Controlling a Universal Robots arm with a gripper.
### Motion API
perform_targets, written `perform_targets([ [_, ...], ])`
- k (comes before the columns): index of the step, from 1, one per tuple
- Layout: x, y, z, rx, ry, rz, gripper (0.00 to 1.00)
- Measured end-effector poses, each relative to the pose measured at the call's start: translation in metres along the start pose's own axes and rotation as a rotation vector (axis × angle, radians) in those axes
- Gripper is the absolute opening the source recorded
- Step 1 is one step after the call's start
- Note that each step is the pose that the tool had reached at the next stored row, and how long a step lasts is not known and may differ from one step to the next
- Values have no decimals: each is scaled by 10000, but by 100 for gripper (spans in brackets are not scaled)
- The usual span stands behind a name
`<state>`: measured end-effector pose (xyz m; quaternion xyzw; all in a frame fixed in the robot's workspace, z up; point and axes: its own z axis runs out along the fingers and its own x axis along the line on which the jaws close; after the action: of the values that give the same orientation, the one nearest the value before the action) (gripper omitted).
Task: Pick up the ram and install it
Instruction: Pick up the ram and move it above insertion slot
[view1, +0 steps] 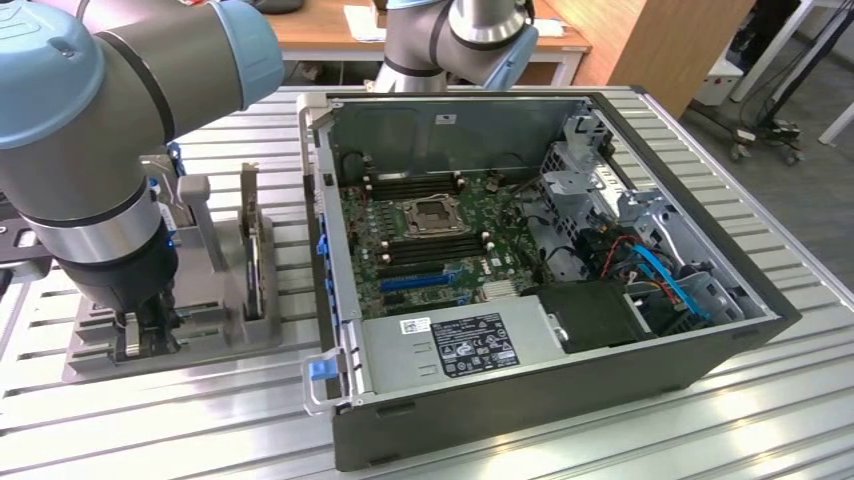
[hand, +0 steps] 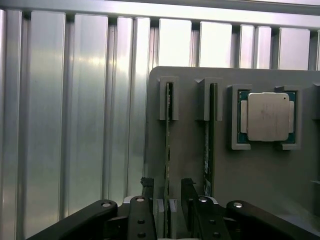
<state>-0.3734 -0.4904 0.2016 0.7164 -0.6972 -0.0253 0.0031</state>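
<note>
Squarely, the spread end effector straddles the ram; power-supply label unreadable.

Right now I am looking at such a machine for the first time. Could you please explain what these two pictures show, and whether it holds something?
The big grey and blue machine is a robot arm over a ribbed metal table. One picture comes from a camera off the arm, the other from a camera on its wrist, looking past its two black fingers. On the table stand an opened computer case and a grey holder. The holder keeps two thin memory sticks on edge and a square processor chip. The fingers are open, one on each side of the ram; the second stick stands beside it. Nothing is held yet.
</note>
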Motion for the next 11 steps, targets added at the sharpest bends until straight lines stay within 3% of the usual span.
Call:
perform_targets([
  [5, 0, 1, -1, -1, 1, 1, 35],
  [7, -1, 1, -1, -1, 0, 1, 33],
  [8, -1, 1, -1, -1, 1, 1, 26],
  [11, -1, 0, -1, -1, 0, 1, 26],
])
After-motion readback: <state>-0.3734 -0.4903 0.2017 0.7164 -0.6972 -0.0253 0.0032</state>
